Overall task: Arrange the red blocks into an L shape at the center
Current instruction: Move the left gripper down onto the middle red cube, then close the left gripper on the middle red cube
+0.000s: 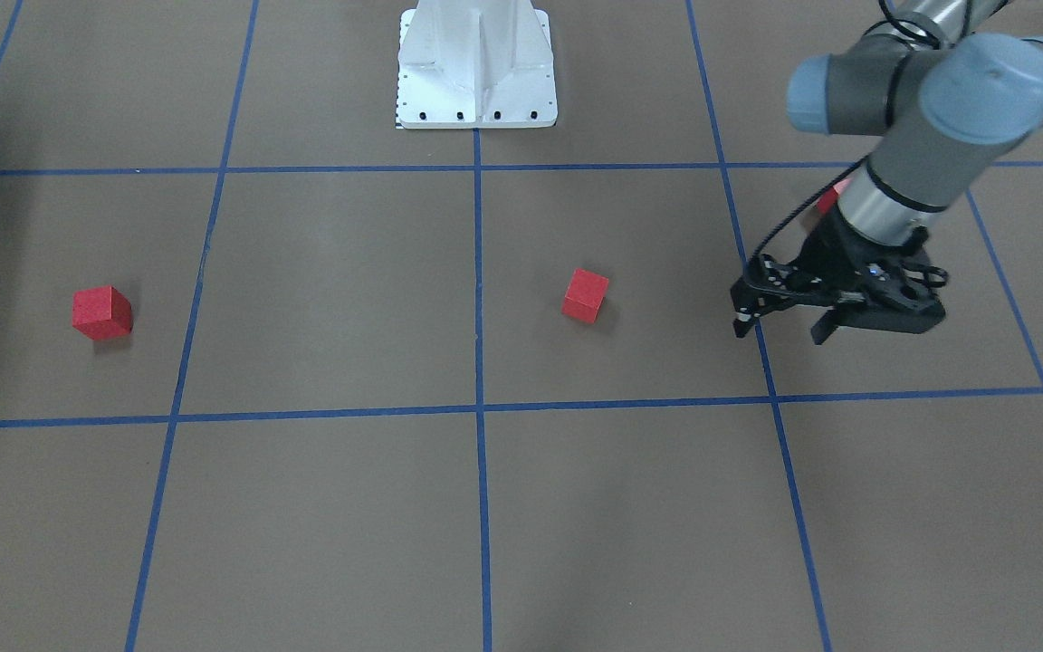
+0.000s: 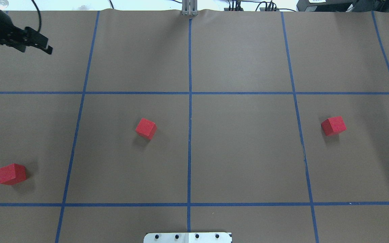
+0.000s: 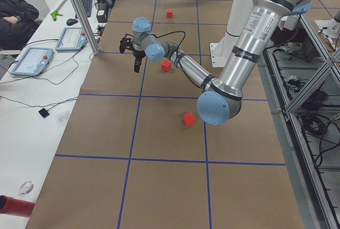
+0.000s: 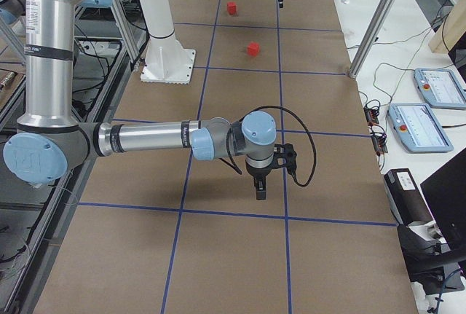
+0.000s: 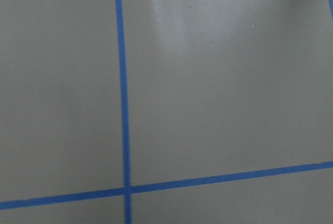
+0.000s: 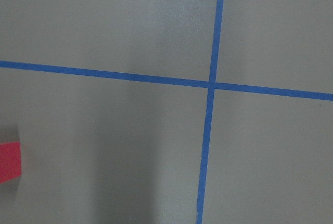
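Matte red blocks, scattered well apart on the counter, should be light, stiff, unslippery: pinch opposite flat faces; left tool spread, empty; right tool empty too, whether open or closed I cannot tell.

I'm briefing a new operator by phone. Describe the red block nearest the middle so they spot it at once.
From the white base plate, follow the blue centre line away from the robot past the first cross line. The middle block sits in the square to the robot's left of that line. The left-hand block and right-hand block lie in the outer columns.
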Controlling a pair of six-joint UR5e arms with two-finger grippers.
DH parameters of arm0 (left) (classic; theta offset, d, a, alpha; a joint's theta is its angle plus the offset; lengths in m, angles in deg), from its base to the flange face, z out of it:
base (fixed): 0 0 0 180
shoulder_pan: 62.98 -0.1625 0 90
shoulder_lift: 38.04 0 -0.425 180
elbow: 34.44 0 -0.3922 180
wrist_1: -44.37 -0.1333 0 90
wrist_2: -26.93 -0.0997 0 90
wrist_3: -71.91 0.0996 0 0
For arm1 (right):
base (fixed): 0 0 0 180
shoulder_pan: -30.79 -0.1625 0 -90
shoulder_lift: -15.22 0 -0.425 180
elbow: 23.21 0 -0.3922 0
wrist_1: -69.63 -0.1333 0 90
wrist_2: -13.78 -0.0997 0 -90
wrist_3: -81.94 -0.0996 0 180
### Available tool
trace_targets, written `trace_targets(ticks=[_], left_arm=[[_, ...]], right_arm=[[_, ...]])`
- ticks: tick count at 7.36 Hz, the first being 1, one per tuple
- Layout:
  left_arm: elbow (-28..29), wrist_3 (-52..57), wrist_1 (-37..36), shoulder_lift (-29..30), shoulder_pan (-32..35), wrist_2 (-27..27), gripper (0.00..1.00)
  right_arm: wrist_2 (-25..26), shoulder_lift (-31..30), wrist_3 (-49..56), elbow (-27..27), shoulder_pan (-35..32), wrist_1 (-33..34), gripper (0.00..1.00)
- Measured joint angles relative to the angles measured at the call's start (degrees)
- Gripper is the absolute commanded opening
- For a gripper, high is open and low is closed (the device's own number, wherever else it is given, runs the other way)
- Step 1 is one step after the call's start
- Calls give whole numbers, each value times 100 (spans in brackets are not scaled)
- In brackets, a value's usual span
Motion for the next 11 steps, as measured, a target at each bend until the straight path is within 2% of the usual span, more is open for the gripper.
trace_targets(ticks=[1,3,6,11], left_arm=[[-113,-247,129,57,-581,-547,100],[-58,-370,680,133,-1377,-1064,99],[365,-76,1292,207,-1810,-1304,99],[646,7,1368,227,-2160,-1422,99]], right_arm=[[-2,0,0,-1,0,0,99],[-10,1,0,-5,0,0,99],[-17,1,6,-10,0,0,99],[-18,1,9,-1,0,0,99]])
